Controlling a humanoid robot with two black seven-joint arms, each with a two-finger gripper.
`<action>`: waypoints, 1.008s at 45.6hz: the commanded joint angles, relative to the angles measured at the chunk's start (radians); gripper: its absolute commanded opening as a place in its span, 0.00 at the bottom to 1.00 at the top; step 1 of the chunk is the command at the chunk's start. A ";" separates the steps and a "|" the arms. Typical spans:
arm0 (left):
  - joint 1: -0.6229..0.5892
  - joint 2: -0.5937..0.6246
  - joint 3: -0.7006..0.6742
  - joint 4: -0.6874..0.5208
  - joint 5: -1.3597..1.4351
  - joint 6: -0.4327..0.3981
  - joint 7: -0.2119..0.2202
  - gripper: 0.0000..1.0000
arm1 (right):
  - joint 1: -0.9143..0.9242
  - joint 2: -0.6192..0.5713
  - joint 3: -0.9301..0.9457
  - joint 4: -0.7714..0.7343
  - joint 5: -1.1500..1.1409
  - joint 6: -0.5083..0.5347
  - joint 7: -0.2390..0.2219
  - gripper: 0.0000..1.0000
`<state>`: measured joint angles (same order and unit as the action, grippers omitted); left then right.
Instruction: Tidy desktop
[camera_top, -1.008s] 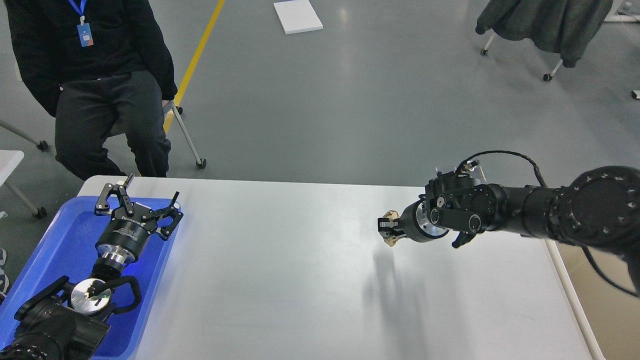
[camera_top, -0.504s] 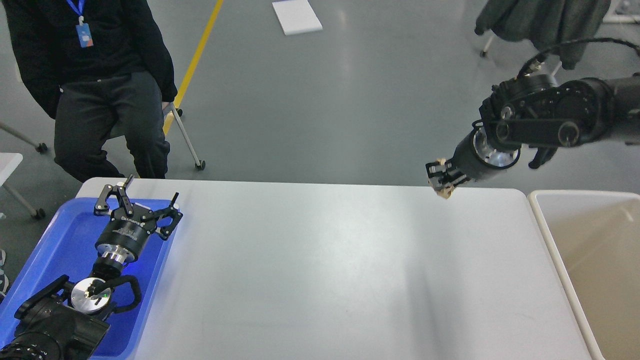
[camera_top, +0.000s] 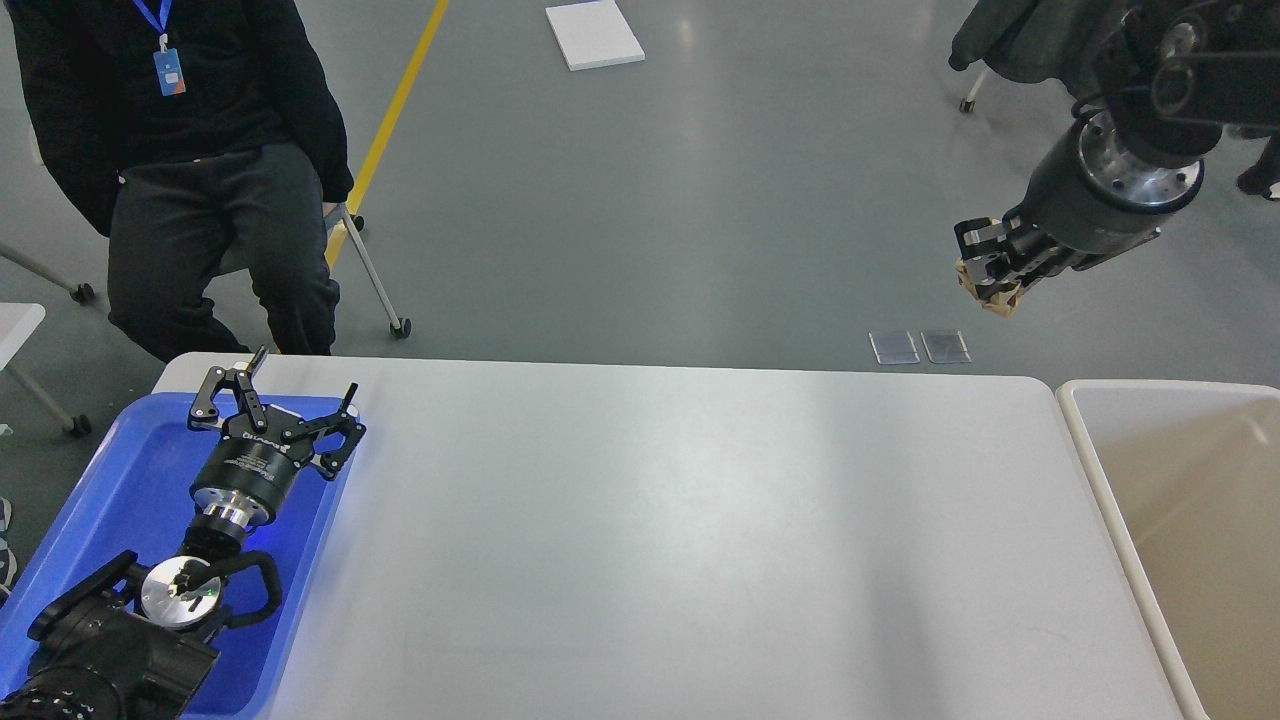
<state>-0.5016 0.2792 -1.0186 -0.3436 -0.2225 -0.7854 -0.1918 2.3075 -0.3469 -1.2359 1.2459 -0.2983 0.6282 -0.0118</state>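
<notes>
Above the floor beyond the desktop (camera_top: 650, 530), the right gripper (camera_top: 985, 275) hangs high, pinching a small tan object (camera_top: 990, 290). Over the blue tray (camera_top: 90, 500) at the table's left end, the left gripper (camera_top: 275, 405) sits with fingers spread wide. A beige bin (camera_top: 1100, 480) adjoins the right edge.

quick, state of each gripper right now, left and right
Left gripper: open, empty, over the blue tray.
Right gripper: closed on a small tan object, raised beyond the desktop.
</notes>
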 joint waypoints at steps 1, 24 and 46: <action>0.000 0.000 0.000 0.000 -0.001 0.000 0.000 1.00 | 0.058 -0.044 -0.037 0.007 0.016 0.018 -0.002 0.00; 0.000 0.000 0.000 0.000 -0.001 0.000 -0.002 1.00 | -0.080 -0.093 -0.057 0.004 0.867 -0.734 -0.387 0.00; 0.000 0.000 0.000 0.000 -0.001 0.000 -0.002 1.00 | -0.480 -0.452 0.222 -0.331 1.151 -1.096 -0.402 0.00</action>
<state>-0.5016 0.2794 -1.0186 -0.3433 -0.2241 -0.7854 -0.1930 2.0635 -0.6343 -1.1838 1.1136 0.7528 -0.3121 -0.3891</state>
